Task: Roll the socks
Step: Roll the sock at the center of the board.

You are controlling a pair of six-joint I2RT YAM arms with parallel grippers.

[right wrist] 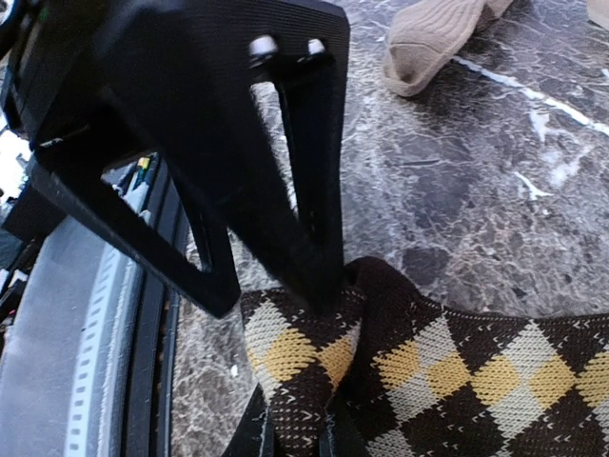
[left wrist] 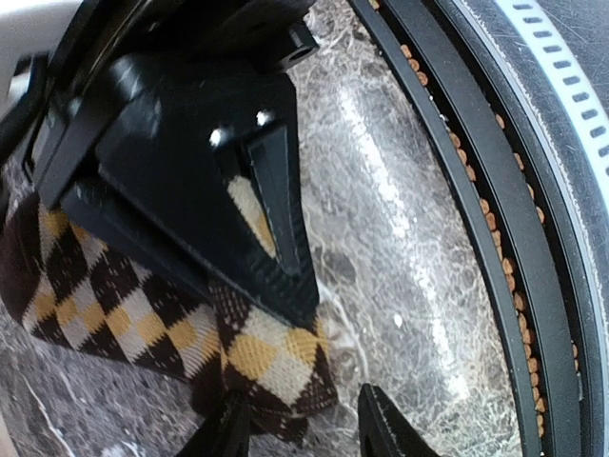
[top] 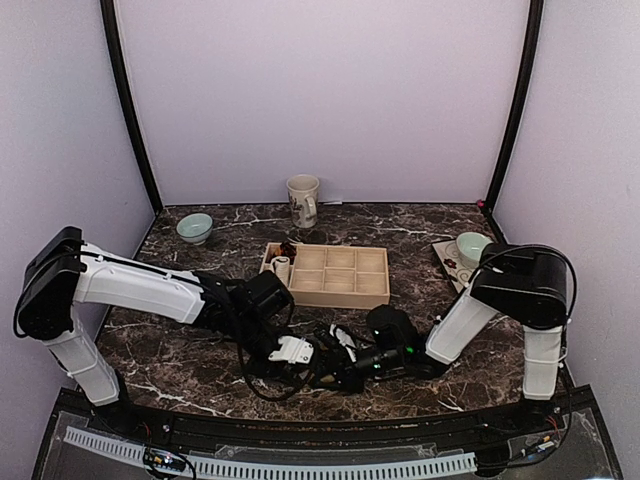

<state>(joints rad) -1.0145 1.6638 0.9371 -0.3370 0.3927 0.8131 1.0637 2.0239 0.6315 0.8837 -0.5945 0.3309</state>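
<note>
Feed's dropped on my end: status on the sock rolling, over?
Right gripper, jaws shut on argyle sock. Left gripper, jaws open astride its end. Tan sock apart, untouched. Nothing in the way.

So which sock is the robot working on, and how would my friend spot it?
Look at the dark marble table, near the middle of its front edge. The diamond sock there is dark brown with cream and yellow checks, unlike the plain tan sock lying farther off.
</note>
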